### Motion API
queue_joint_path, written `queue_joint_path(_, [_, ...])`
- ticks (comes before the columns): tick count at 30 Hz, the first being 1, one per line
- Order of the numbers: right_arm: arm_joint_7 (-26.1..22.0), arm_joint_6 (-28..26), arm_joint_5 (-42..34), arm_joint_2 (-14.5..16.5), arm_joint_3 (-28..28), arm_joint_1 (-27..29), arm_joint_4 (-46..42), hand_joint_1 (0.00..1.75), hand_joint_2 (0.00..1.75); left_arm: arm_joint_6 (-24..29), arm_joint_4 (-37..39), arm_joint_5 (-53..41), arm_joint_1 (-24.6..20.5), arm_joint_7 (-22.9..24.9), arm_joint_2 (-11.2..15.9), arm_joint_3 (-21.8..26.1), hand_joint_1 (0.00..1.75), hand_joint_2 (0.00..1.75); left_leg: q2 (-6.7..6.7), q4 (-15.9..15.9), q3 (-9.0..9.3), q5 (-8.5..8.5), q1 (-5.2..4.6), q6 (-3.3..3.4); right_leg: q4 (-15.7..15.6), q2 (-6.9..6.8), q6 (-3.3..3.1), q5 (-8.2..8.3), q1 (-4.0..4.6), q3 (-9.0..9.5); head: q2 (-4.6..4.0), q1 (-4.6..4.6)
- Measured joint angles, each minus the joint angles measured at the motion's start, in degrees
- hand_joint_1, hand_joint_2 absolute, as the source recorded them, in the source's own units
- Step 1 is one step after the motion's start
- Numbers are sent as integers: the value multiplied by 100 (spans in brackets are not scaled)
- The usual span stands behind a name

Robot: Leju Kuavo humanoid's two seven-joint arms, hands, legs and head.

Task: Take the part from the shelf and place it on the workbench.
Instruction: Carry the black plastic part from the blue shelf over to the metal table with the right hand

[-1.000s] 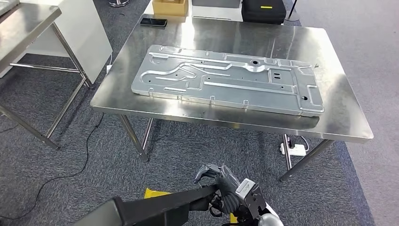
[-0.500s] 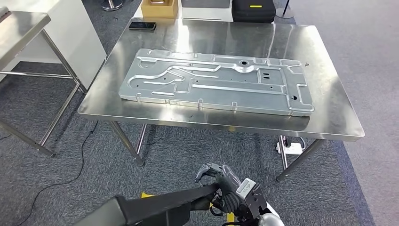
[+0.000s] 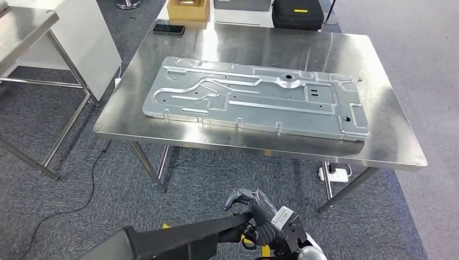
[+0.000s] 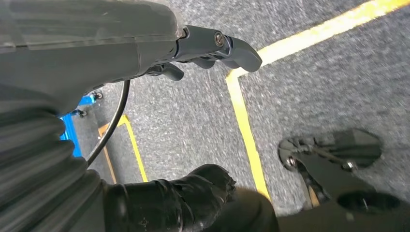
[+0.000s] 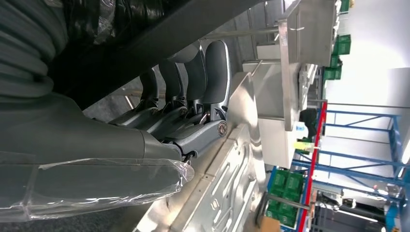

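On the steel surface point(image 3: 389, 135) your part point(image 3: 254, 97) lies flat; right hand point(image 3: 254, 208) grips a dark bar point(image 3: 184, 238), left hand point(image 4: 212, 48) holds nothing, fingers apart.

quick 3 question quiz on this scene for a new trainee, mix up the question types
1. True or false: the metal panel lies flat on the workbench.
2. What does the right hand grip? A) a dark bar B) a cup C) nothing
3. Fill in: the phone lies near the workbench's far ___ corner.

Key: 1 true; 2 A; 3 left.
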Motion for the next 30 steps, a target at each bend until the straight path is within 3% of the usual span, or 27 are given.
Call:
queue_joint_path(2, [-1, -1, 2, -5, 0, -8, -8, 175, 175, -6, 1, 2, -5, -3, -8, 0, 0, 175, 0, -11, 31, -47, -10, -60, -385, -19, -72, 54, 43, 186, 0, 0])
queue_joint_path(5, [-3, -2, 5, -9, 0, -4, -22, 175, 175, -6, 0, 2, -23, -10, -10, 1, 0, 175, 18, -46, 89, -93, -14, -160, -485, -1, -161, -10, 47, 270, 0, -3])
queue_joint_path(7, [-8, -2, 8, -10, -1, -8, -35, 175, 175, 0, -1, -1, -37, -15, -9, 1, 0, 175, 17, 215, 3, -225, -14, -199, -575, -1, -229, -31, 12, 392, 0, -14])
queue_joint_path(10, [-11, -1, 11, -9, 0, -10, -43, 175, 175, 8, -1, 3, -35, -20, -8, 1, 0, 175, 6, 1299, -643, -581, -4, -228, -607, -17, -304, -125, 20, 533, 0, -28])
queue_joint_path(11, [-10, -2, 11, -9, 0, -4, -43, 175, 175, 9, -1, 4, -32, -21, -8, 1, 0, 175, 6, 1540, -837, -581, -3, -237, -606, -12, -310, -169, 26, 581, 0, -28])
queue_joint_path(12, [-10, -2, 12, -9, 0, 0, -43, 175, 175, 11, -1, 5, -24, -21, -8, 1, 0, 175, 6, 1571, -934, -461, -3, -241, -604, 0, -309, -216, 30, 638, 0, -28])
queue_joint_path(14, [-10, -2, 14, -9, 0, 3, -43, 175, 175, 9, -1, 3, -6, -19, -3, 1, 0, 175, 6, 996, -804, 73, -2, -223, -602, 31, -285, -327, 30, 785, 0, -28])
queue_joint_path(16, [-10, -2, 15, -10, -1, -1, -43, 175, 175, 6, -1, -1, 1, -19, 3, 1, 0, 175, 2, 310, -534, 404, -23, -178, -592, 47, -224, -446, 49, 884, 0, -28])
queue_joint_path(17, [-10, -2, 15, -11, -1, -4, -44, 175, 175, 7, -1, -2, -7, -20, 3, 1, 0, 175, -2, 125, -451, 423, -35, -149, -594, 46, -189, -491, 55, 909, 0, -28])
queue_joint_path(20, [-9, -2, 16, -12, 1, -10, -48, 175, 175, 8, -1, -2, -19, -23, 2, 1, 0, 175, -20, 2, -339, 297, -41, -38, -528, 36, -102, -513, 51, 965, 0, -33])
queue_joint_path(22, [-9, -3, 17, -13, 1, -17, -55, 175, 175, 8, -1, -3, -10, -23, 2, 1, 0, 175, -22, -49, -220, 244, -20, 36, -202, 25, -50, -571, 38, 821, 0, -27])
queue_joint_path(25, [-9, -11, 17, -15, 2, -14, -62, 175, 175, 9, -1, -4, -18, -25, 1, 1, 0, 175, -23, -78, -78, 135, -9, 82, 794, 14, 41, -912, -4, 127, 0, -21])
queue_joint_path(27, [-9, -16, 18, -19, 2, -2, -62, 175, 175, 9, -1, -4, -7, -24, 1, 1, 0, 175, -29, -77, 40, 32, -8, 67, 1058, 8, 65, -960, -28, -229, 0, -21])
queue_joint_path(28, [-9, -17, 18, -22, 2, 0, -62, 175, 175, 9, -1, -4, 0, -23, 1, 2, 0, 175, -32, -77, 122, -28, -6, 52, 913, 3, 64, -824, -36, -270, -1, -20])
queue_joint_path(30, [-9, -17, 20, -27, 2, 2, -61, 175, 175, 8, 1, -4, 8, -22, -5, 2, 0, 175, -35, -81, 293, -159, -1, 15, 225, -17, 32, -248, -36, -152, -1, -18])
